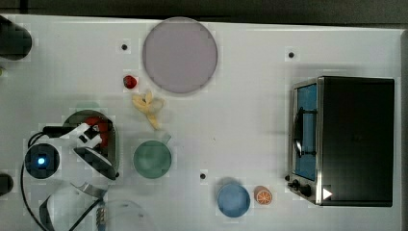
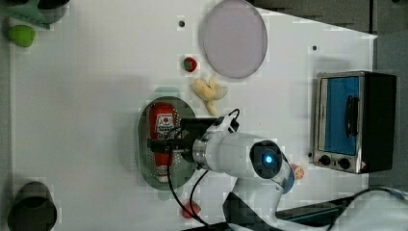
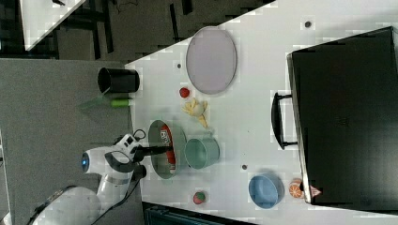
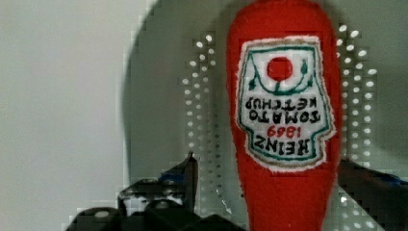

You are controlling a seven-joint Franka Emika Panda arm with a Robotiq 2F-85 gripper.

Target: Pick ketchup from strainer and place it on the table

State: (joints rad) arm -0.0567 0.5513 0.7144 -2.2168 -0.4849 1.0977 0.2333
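Note:
The red ketchup bottle [image 4: 284, 106] with its white label lies lengthwise in the pale green strainer [image 4: 163, 96], which rests on the white table [image 1: 240, 120]. In the left view the ketchup [image 2: 163, 126] fills the middle of the strainer [image 2: 143, 139]. My gripper [image 4: 274, 178] is low over the bottle's narrower part and stands open. One finger is on each side, with a visible gap at the left finger [image 4: 188, 175]. The arm covers part of the ketchup [image 1: 99, 126] and strainer [image 1: 77, 117] in the top view, with the gripper [image 1: 91, 137] above them.
A sage-green cup [image 1: 152, 160] stands close to the strainer on the top view's right. A banana peel [image 1: 149, 108], a strawberry [image 1: 130, 82] and a lilac plate [image 1: 179, 54] lie beyond. A blue bowl [image 1: 233, 199], an orange slice [image 1: 262, 196] and a toaster oven [image 1: 344, 139] sit on the top view's right.

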